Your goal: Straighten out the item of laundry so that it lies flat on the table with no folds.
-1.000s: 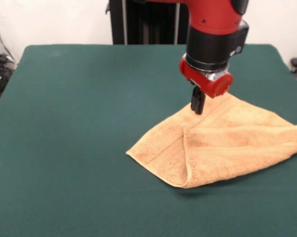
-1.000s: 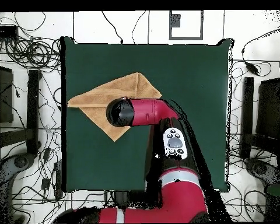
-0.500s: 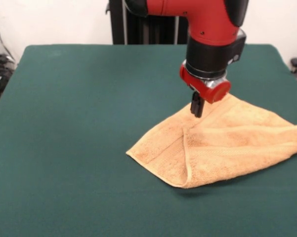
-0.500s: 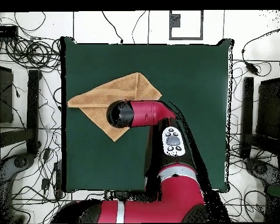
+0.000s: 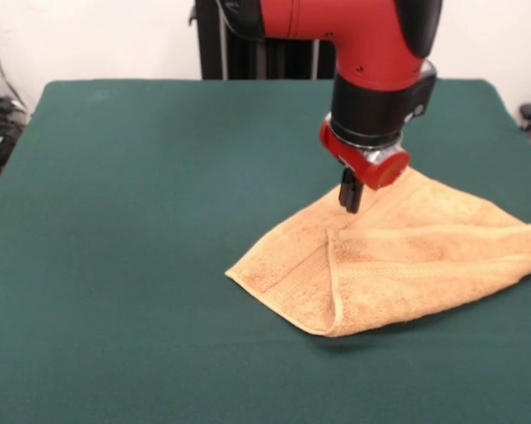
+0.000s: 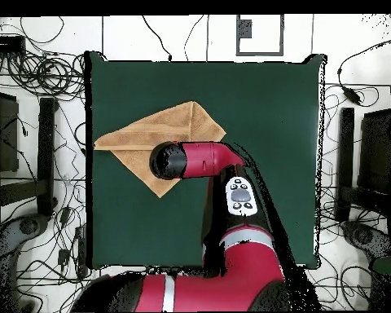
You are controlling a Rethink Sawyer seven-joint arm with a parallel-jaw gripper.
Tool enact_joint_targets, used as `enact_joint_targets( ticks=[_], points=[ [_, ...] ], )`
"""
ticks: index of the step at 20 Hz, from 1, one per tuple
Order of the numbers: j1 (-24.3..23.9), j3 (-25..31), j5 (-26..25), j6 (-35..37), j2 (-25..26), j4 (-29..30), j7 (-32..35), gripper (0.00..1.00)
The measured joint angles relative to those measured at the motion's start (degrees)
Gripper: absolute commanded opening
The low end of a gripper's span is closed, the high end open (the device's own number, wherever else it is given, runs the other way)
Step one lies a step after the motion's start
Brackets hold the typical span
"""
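The red and black arm (image 5: pixel 371 62) reaches down with its wrist vertical, and the gripper (image 5: pixel 350 196) points straight at the folded orange-tan towel (image 5: pixel 406 265). Its fingers look pressed together, tips at the cloth. The towel lies near the green table's (image 5: pixel 141 221) edge.

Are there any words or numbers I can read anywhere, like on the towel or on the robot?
None can be read.
Towel: no writing or label shows.
Robot arm: its grey button panel has marks too small to read.
Table: plain green, no text.
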Motion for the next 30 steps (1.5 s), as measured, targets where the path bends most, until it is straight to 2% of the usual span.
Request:
enact_joint_targets(
  ticks=[6, 21, 30],
  points=[
    [0.03, -0.38, 0.08, -0.33, 2.30, -0.97, 0.00, 0.00],
    [1.88, -2.15, 0.06, -0.95, 2.33, -1.19, 0.00, 0.00],
    [1.29, -2.28, 0.11, -1.28, -0.77, 2.15, 0.00, 0.00]
  ],
)
